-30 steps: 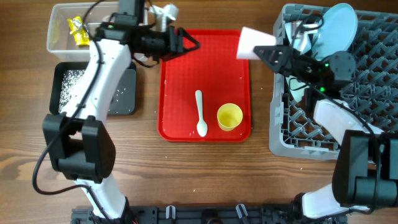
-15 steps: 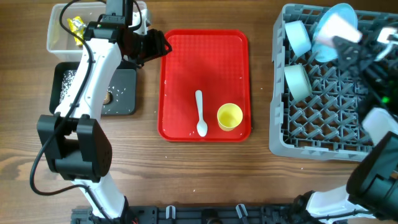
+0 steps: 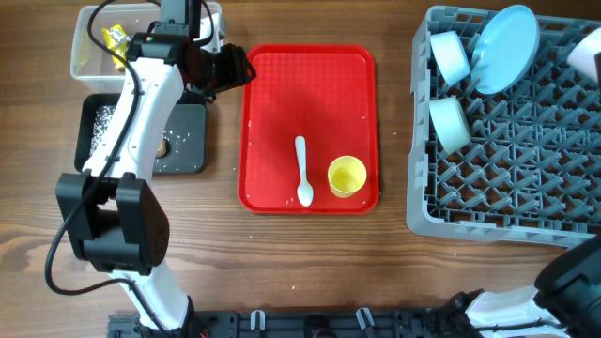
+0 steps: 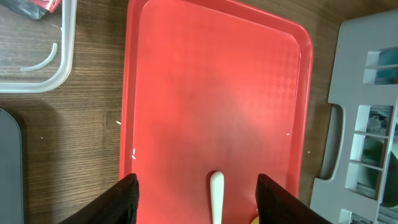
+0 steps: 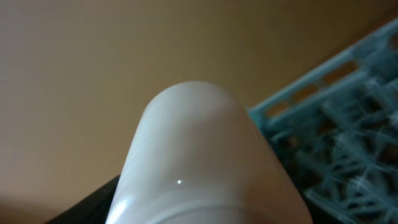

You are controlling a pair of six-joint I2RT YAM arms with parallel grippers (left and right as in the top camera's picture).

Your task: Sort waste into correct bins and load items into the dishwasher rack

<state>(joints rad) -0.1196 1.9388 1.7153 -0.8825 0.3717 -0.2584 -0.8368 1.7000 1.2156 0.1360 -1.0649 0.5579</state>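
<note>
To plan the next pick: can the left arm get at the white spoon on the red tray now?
Probably yes. The left gripper hangs open and empty over the red tray, and the white spoon lies uncovered ahead of it; the yellow cup stands beside the spoon, not touching.

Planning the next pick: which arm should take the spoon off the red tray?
Left. The left gripper, open and empty, hangs over the red tray near the spoon; the right gripper holds the white cup.

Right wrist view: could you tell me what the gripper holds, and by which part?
The white cup, gripped at its near end; the exact contact is out of frame.
</note>
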